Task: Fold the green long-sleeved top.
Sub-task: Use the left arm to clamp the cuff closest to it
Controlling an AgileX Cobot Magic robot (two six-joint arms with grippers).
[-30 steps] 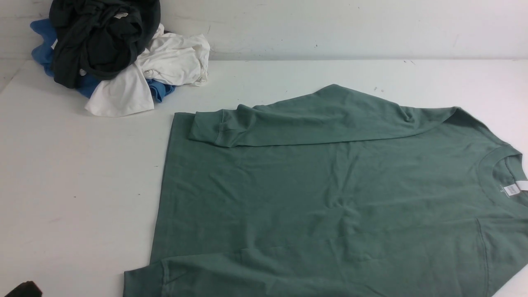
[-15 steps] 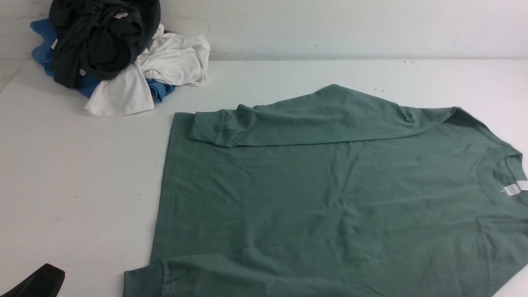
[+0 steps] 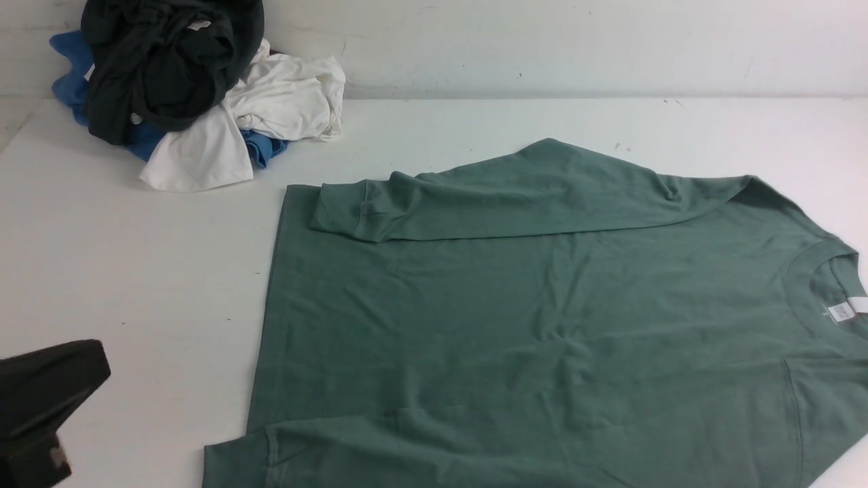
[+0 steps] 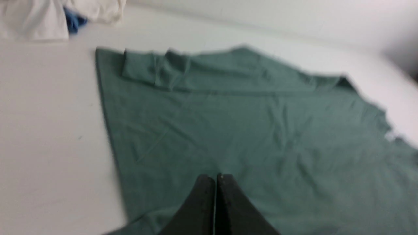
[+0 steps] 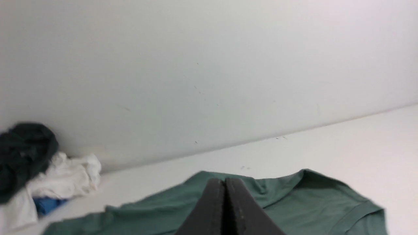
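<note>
1. Front view: the top (image 3: 542,318) lies spread flat on the table (image 3: 135,271), to the right of the pile (image 3: 190,88) and nearer the robot than it. Its hem (image 3: 268,305) is the side toward the pile. Its neck (image 3: 824,271), with a white label (image 3: 844,310), is at the end farthest from the pile and is partly cut by the picture's edge.
2. Of the top's two sleeves, the far sleeve (image 3: 529,196) is folded across the body. Its far cuff (image 3: 339,211) is the part of the top closest to the pile. The near sleeve (image 3: 407,447) is folded in along the edge nearest the robot, and its near cuff (image 3: 237,461) sits at the hem corner, partly out of frame.
3. The left gripper (image 4: 215,177) has its fingers pressed together with nothing between them. In the front view it is a black shape above bare table, well nearer the robot than the pile and apart from the hem. Its wrist view is blurred, but the tips are clear of the cloth.
4. The right gripper (image 5: 224,180) also has its fingers together and empty. It shows only in its own wrist view, with its tips clear of the top's far edge and well apart from the pile.
5. The pile rests against the wall (image 3: 576,41). A dark garment (image 3: 163,68) lies uppermost, a white garment (image 3: 271,102) spreads toward the top, and a blue garment (image 3: 68,74) is underneath.
</note>
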